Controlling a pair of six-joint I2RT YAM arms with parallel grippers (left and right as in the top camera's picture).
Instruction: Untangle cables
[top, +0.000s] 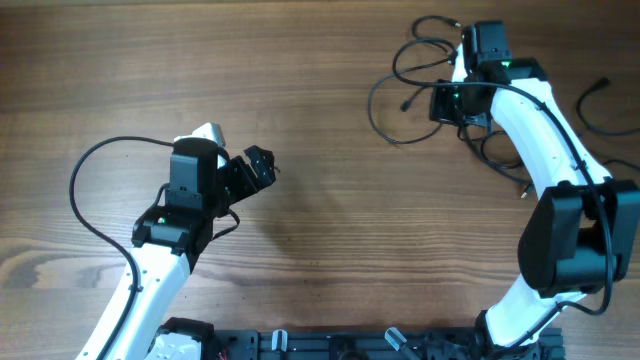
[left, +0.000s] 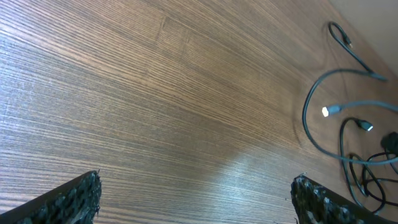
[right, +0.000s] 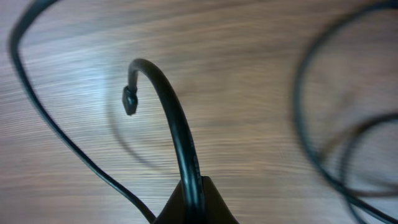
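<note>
The cables (top: 415, 75) are thin black cords lying in loose loops at the far right of the table; more strands (top: 598, 95) trail to the right of the right arm. My right gripper (top: 440, 103) sits over the loops. In the right wrist view it (right: 193, 190) is shut on one black cable (right: 177, 127), which arches up from the fingers and ends in a small plug (right: 129, 101). My left gripper (top: 258, 168) hovers open over bare wood at mid-left, far from the cords. In its wrist view the gripper (left: 196, 193) has nothing between its fingers, and the cables (left: 320, 134) lie far right.
The left arm's own thicker black wire (top: 85, 185) loops out to the left of it. A dark rail (top: 330, 345) runs along the table's near edge between the arm bases. Bare wooden tabletop (top: 330, 150) lies between the two grippers.
</note>
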